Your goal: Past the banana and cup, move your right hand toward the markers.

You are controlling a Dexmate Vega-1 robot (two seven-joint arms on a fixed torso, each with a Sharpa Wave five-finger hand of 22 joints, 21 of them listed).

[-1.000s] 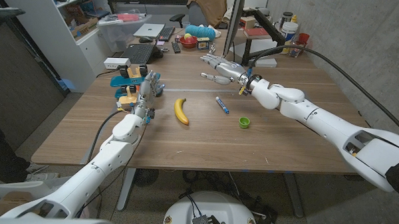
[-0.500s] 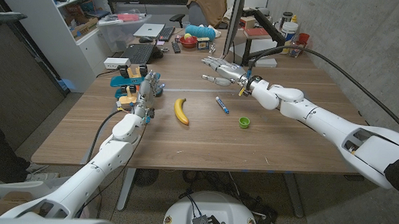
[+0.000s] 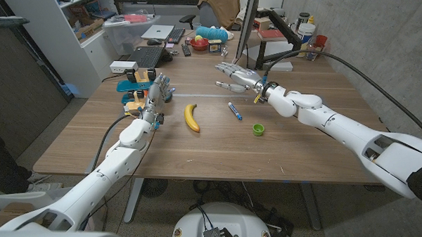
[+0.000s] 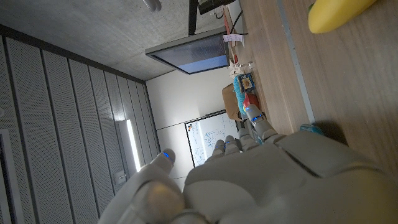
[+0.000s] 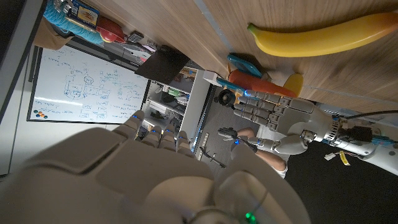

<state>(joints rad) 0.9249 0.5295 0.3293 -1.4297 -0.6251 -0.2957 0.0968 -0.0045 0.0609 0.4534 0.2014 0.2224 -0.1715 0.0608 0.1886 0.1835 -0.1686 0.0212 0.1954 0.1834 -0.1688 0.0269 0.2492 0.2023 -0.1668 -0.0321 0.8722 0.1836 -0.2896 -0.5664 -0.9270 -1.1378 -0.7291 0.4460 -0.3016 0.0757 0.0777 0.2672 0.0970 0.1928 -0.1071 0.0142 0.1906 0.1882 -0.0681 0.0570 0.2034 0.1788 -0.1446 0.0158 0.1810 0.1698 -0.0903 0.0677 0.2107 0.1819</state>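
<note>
The right hand [image 3: 235, 75] hovers with spread, empty fingers above the far middle of the tabletop [image 3: 217, 157], beyond the banana [image 3: 191, 117], marker [image 3: 234, 110] and green cup [image 3: 258, 129], probably so it can reach without touching them.

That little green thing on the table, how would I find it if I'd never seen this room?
Start at the wooden table and find the yellow banana near its middle. Toward the robot's right lies a blue marker, then the small green cup. It is the only round, bright green thing there.
</note>
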